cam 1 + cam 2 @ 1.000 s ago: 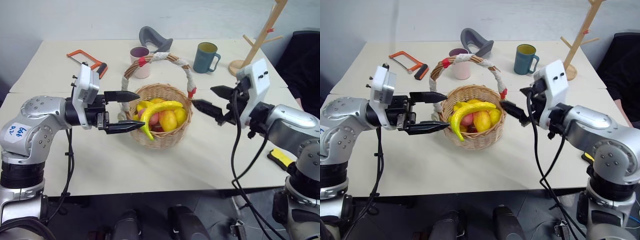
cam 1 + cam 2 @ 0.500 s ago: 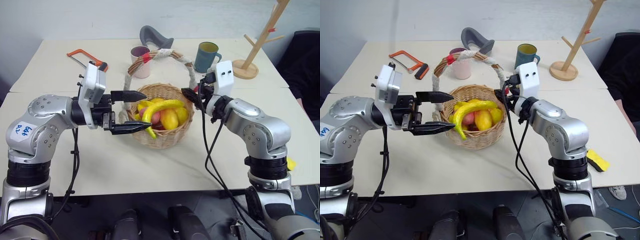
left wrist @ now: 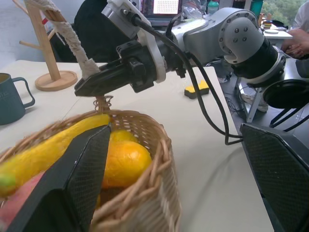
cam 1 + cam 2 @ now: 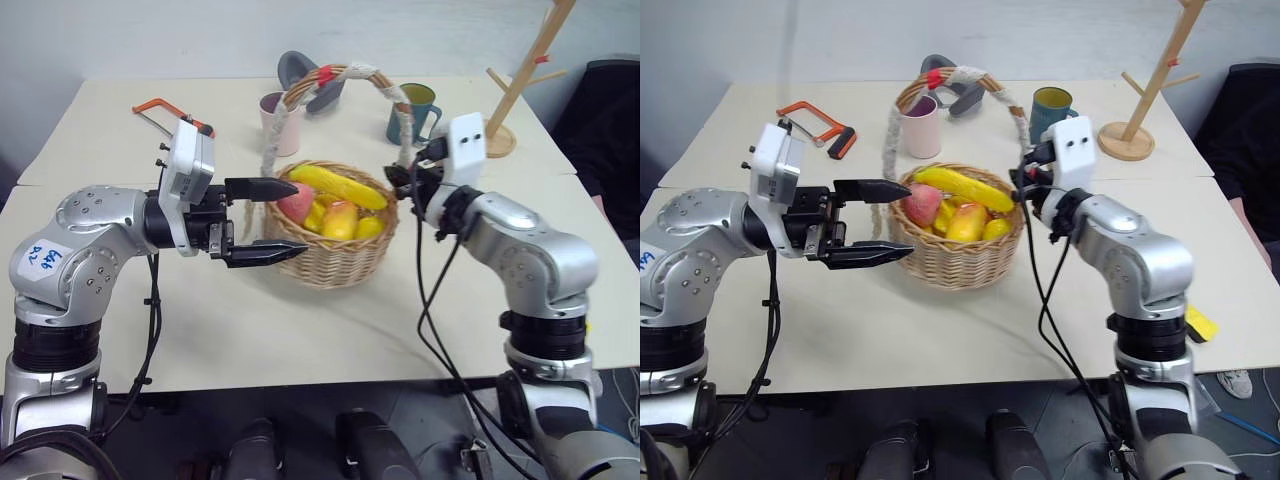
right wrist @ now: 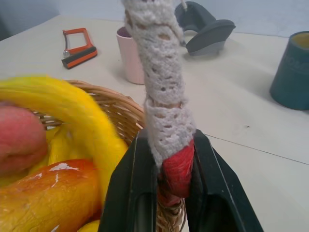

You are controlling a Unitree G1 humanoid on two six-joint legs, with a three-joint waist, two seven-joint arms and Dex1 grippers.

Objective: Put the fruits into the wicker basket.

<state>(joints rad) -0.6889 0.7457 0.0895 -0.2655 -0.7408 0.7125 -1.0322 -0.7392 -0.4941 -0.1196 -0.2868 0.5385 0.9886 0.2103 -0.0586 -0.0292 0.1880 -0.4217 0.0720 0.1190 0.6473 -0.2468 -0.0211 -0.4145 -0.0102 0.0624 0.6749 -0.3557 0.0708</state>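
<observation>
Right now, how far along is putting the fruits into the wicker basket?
Nearly done, it seems: the banana and peach lie in the wicker basket with the other fruits, none on the table. In hand: the right gripper is shut on the basket's handle; the left gripper is open beside the rim.

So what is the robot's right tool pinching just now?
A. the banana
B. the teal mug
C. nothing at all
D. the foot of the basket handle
D: the right tool is shut on the handle at its red tie, just above the basket rim.
</observation>
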